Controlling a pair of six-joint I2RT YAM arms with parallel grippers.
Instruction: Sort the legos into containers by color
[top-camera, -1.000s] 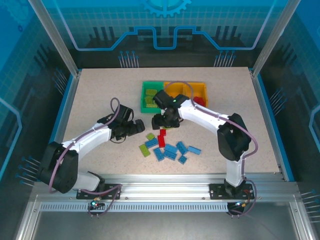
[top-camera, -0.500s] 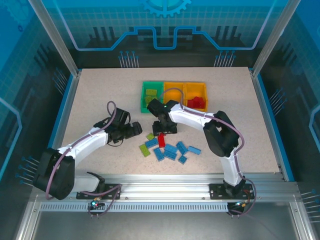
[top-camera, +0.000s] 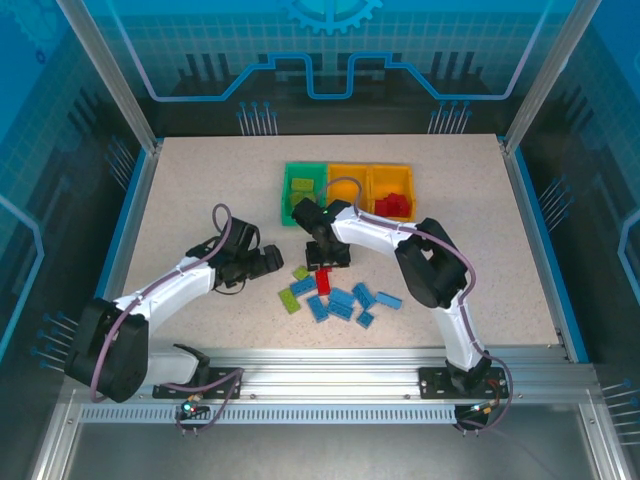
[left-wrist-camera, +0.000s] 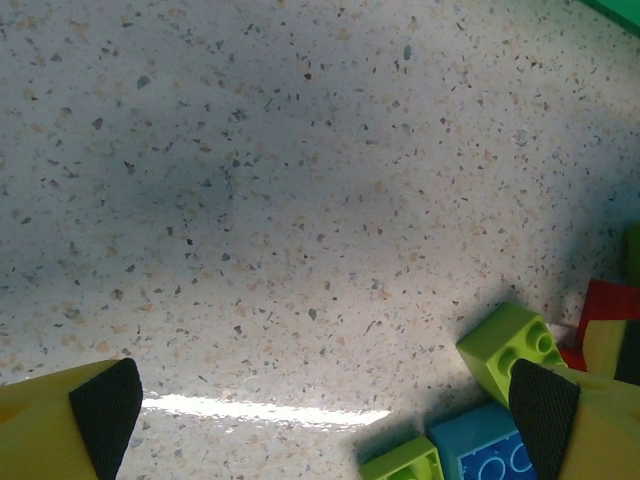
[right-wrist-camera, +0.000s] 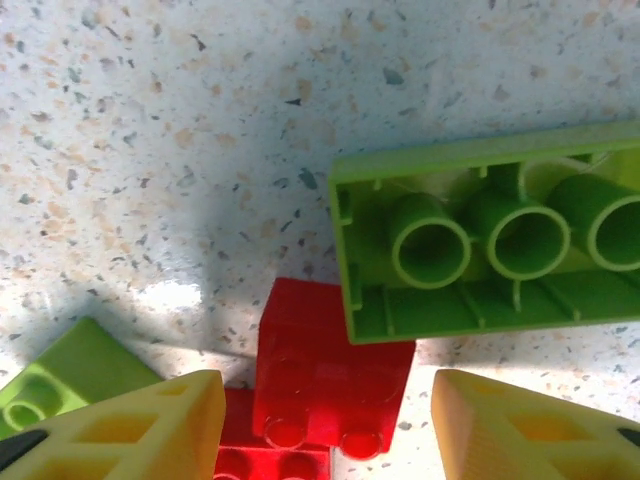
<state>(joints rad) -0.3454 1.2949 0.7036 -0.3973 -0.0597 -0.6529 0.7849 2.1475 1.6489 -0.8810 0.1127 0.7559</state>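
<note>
The legos (top-camera: 338, 298) lie in a loose pile near the table's front middle: blue, lime and red. Behind them stand the containers: a green bin (top-camera: 289, 192) and two orange-yellow bins (top-camera: 347, 173), the right one holding red bricks (top-camera: 394, 205). My right gripper (top-camera: 325, 264) is down on the pile. In the right wrist view it (right-wrist-camera: 328, 420) stands open astride a red brick (right-wrist-camera: 330, 375), with narrow gaps on both sides, and an upturned lime brick (right-wrist-camera: 490, 240) overlaps that brick's far edge. My left gripper (left-wrist-camera: 320, 410) is wide open over bare table left of the pile.
In the left wrist view a lime brick (left-wrist-camera: 510, 350), a blue brick (left-wrist-camera: 485, 450) and a red one (left-wrist-camera: 610, 310) lie by the right fingertip (left-wrist-camera: 545, 405). A second red brick (right-wrist-camera: 265, 465) and a lime one (right-wrist-camera: 70, 375) lie beside my right gripper. Blue rails edge the table.
My right gripper has come straight down onto the pile, and its jaws have narrowed round the red brick. The left arm has shifted only slightly.
</note>
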